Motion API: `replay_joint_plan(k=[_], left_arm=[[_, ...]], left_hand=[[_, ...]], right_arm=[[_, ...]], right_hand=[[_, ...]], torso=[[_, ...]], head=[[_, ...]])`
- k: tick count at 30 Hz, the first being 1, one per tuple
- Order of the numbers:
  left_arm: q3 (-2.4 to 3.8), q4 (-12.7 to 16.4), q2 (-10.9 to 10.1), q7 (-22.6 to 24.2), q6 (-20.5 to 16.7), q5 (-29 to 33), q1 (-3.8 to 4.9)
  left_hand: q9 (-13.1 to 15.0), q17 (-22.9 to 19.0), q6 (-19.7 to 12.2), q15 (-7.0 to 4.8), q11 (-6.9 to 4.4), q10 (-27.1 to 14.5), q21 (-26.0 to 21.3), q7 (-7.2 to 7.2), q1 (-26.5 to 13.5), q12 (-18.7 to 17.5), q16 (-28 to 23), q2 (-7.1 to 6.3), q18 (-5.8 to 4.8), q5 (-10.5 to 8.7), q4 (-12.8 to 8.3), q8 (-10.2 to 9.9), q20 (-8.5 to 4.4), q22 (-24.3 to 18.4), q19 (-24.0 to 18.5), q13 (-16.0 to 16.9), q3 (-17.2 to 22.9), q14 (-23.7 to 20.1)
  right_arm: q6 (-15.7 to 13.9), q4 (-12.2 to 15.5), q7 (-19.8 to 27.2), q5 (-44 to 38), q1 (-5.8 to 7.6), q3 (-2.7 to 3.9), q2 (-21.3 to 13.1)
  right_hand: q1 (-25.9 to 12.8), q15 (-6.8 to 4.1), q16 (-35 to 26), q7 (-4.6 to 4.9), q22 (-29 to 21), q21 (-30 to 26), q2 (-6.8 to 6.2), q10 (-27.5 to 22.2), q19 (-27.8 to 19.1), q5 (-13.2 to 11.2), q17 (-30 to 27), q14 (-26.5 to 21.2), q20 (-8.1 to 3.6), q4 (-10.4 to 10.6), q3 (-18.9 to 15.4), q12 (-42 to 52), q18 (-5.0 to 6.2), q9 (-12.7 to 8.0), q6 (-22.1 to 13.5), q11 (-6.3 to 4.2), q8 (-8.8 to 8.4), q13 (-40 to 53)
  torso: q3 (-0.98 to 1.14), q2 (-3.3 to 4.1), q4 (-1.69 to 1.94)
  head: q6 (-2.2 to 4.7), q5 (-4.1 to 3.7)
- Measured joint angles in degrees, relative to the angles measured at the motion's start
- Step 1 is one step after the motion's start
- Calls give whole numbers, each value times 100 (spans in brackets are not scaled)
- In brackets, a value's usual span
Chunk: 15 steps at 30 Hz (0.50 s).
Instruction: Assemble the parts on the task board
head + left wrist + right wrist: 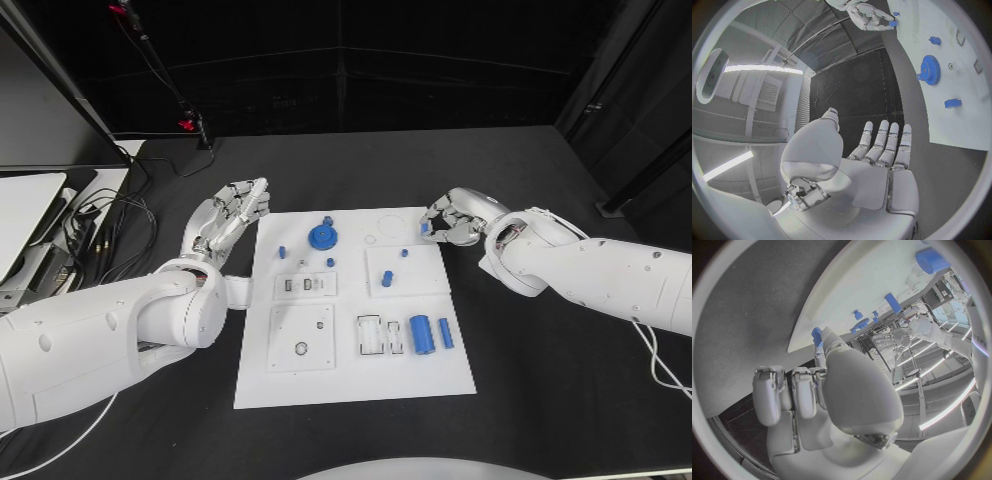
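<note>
R hand pinching a small blue part at the board's far right corner; L hand idle.

My right hand (459,220) sits at the far right corner of the white board (353,375), fingers (820,340) clamped on a small blue part (426,228). My left hand (235,210) hovers flat just off the board's left edge, fingers apart, holding nothing. Step, I'd say: part picked, placing still to do. Next: carry it to its seat, line it up, press in – needs fine aim. The blue gear (325,237), pegs and blue cylinder (421,334) lie on the board on the bench (562,400). Hard to tell: part's shape, mostly covered by my fingers; which slot it fits.
</note>
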Motion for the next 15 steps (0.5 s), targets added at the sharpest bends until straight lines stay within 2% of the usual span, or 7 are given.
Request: replay_joint_plan(k=[5, 8, 15], left_arm=[[0, 1, -7, 0, 0, 0, 0], [0, 2, -9, 0, 0, 0, 0], [0, -6, -3, 0, -1, 0, 0]], left_hand=[[0, 0, 0, 0, 0, 0, 0, 0, 0, 0, 0, 0, 0, 0, 0, 0, 0, 0, 0, 0, 0, 0], [0, 0, 0, 0, 0, 0, 0, 0, 1, 0, 0, 1, 0, 0, 0, 0, 0, 0, 0, 0, 0, 0], [0, 0, 0, 0, 0, 0, 22, 0, 23, 0, 0, 23, -1, 0, 0, 0, 0, 0, 0, 0, 0, 0]], right_arm=[[-353, 119, 187, 41, 0, 1, -40], [-531, 284, 286, 101, 2, 4, -128], [-653, 736, 326, 252, 104, 16, -187]], right_hand=[[-2, 0, 0, 3, 0, 0, 13, 0, 0, 17, 0, 0, 0, 0, 0, 0, 0, 0, 3, 0, 0, 0], [-3, 0, 0, 4, 0, 0, 14, 0, 0, 19, 0, 0, 0, 0, 0, 0, 0, 0, 4, 0, 0, 0], [-23, 0, 0, 8, 0, 0, 34, 0, 0, 51, 0, 0, 0, -23, 8, 0, 0, 0, 8, 0, -4, 0]], torso=[[-3, -1, -1], [-4, -2, -1], [-9, -5, -1]], head=[[12, 35], [14, 58], [14, 129]])
